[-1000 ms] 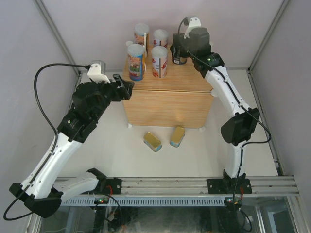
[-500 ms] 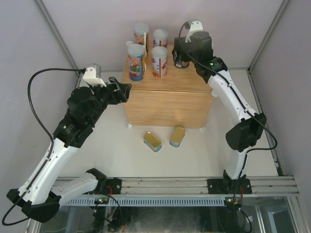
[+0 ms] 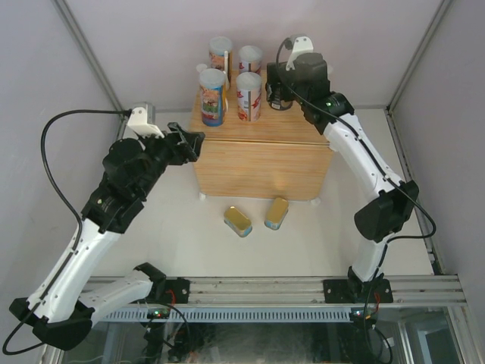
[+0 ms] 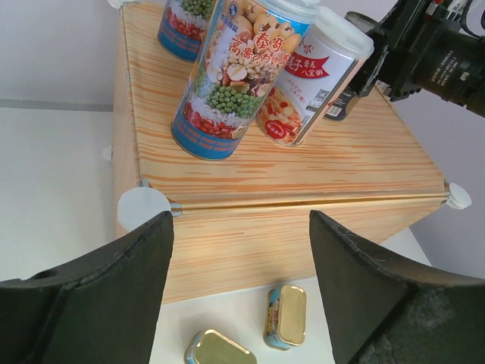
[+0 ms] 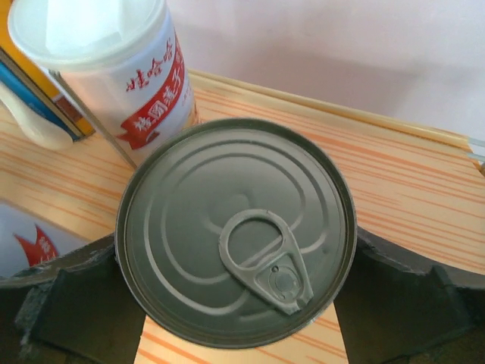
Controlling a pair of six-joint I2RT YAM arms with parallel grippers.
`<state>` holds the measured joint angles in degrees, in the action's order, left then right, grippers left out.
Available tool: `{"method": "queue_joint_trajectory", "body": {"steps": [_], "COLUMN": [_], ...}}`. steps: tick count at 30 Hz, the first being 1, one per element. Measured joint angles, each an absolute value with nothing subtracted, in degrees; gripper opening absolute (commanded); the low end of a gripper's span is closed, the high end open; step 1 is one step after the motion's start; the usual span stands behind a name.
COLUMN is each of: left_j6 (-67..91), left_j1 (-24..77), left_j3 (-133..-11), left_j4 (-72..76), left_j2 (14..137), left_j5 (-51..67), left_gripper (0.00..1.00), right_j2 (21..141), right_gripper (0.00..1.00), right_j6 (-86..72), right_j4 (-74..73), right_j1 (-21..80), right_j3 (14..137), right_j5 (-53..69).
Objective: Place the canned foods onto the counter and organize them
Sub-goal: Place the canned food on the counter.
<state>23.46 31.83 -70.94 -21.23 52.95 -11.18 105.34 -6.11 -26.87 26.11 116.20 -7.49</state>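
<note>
Dark can is standing at counter's far-right corner, right gripper opening around it. Left gripper is hovering off counter's left edge, spread wide, empty.

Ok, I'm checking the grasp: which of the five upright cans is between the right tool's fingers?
The dark can with the bare metal pull-tab top, at the group's right; the four white-lidded cans stand free, with colourful labels.

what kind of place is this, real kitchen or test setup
Most likely a lab test cell, not a kitchen: two robot arms bolted to an aluminium rail, plain white walls, and a wood-grain box standing in as the counter for cans.
</note>
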Motion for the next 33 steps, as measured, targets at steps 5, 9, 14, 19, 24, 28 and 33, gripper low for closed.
{"method": "queue_joint_trajectory", "body": {"steps": [5,9,14,19,24,28,33], "left_j6": [23.99,23.97,23.81,23.75,23.33,23.31,23.03], "left_j1": [31.79,31.79,31.79,31.79,31.79,31.79,31.79], "left_j3": [-69.91,-69.41,-69.41,-69.41,-69.43,-69.43,-69.43], "left_j4": [-20.62,-20.45,-20.14,-20.05,-20.01,-20.08,-20.34], "left_j2": [52.99,53.34,53.47,53.47,53.47,53.47,53.45], "left_j5": [-10.24,-10.04,-10.13,-10.28,-10.28,-10.28,-10.28], "left_gripper": [0.75,0.75,0.75,0.76,0.76,0.76,0.76], "right_j2": [102.76,100.51,98.3,96.2,94.37,92.4,90.06], "right_gripper": [0.98,0.98,0.99,0.99,0.99,0.99,0.99], "right_j6": [-6.74,-7.27,-8.01,-8.62,-8.97,-9.04,-9.04], "right_j4": [-27.99,-28.18,-28.14,-28.42,-29.32,-29.91,-30.22], "right_j1": [26.24,26.24,26.26,26.3,26.72,27.42,28.42], "right_j3": [114.08,113.6,113.51,111.33,109.86,109.1,108.97], "right_j5": [-7.46,-7.42,-7.44,-7.49,-7.9,-8.54,-9.3]}}
